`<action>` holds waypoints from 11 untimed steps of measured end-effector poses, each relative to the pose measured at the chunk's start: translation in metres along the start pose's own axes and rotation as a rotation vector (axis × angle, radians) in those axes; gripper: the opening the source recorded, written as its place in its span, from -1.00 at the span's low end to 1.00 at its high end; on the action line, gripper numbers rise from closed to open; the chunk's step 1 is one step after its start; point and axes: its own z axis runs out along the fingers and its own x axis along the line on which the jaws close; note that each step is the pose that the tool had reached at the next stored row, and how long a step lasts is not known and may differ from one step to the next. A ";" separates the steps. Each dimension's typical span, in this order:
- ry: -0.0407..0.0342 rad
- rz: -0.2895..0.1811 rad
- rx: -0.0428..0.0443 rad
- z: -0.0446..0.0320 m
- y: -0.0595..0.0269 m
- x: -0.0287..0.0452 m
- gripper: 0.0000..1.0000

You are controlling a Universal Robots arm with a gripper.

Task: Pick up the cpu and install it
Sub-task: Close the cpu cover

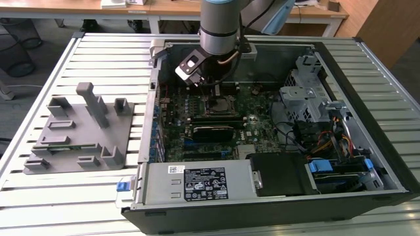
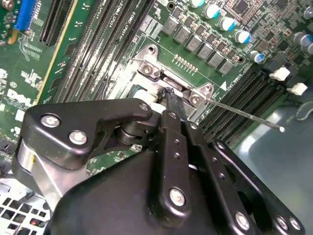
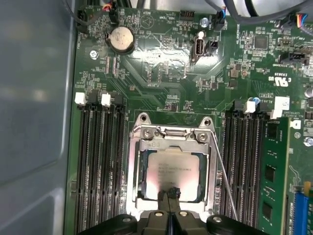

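Inspection finding: the cpu lies flat in the motherboard socket, silver top up, with the metal socket frame around it. The tool is clenched, its fingertips pressed together with nothing between them. The tips are at one edge of the cpu's top; contact cannot be confirmed. In the second wrist view the tool points at the socket's bracket end. A thin wire lever runs just beside the socket. In the exterior view the arm stands at upper centre over the open computer case on the slatted counter. A grey fixture sits at middle left of the frame.
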 end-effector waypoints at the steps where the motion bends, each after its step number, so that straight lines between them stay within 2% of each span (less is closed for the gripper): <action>1: -0.0001 0.000 0.0001 -0.0017 0.0000 0.0000 -0.79; 5: -0.0003 0.000 0.0004 -0.0046 0.0018 -0.0001 -0.79; 9: -0.0005 0.000 0.0019 -0.0047 0.0121 -0.0006 -0.79; 11: -0.0005 0.000 0.0021 -0.0046 0.0146 -0.0008 -0.79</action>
